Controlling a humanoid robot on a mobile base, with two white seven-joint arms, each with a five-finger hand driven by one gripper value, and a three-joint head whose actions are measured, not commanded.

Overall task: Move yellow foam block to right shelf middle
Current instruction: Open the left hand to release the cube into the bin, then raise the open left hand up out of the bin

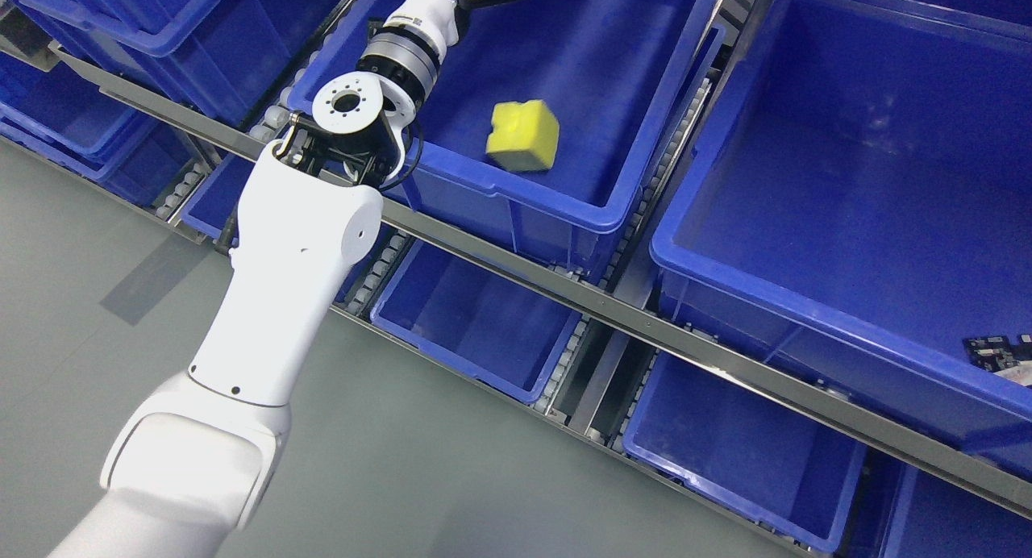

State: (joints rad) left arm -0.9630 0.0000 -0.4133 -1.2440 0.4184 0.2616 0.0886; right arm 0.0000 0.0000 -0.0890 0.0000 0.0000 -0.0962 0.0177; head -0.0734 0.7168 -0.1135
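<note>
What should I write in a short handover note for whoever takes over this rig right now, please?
Left robot hand: arm reaches in from the lower left over the middle bin; the hand itself is cut off at the top edge, so its state cannot be told.
Right robot hand: not in view.
Yellow foam block: dropping into the middle blue bin, near its front wall, not held.
Right blue bin: holds no block.
Done: block carried to the middle bin and let go.
Left: draw the hand back.
</note>
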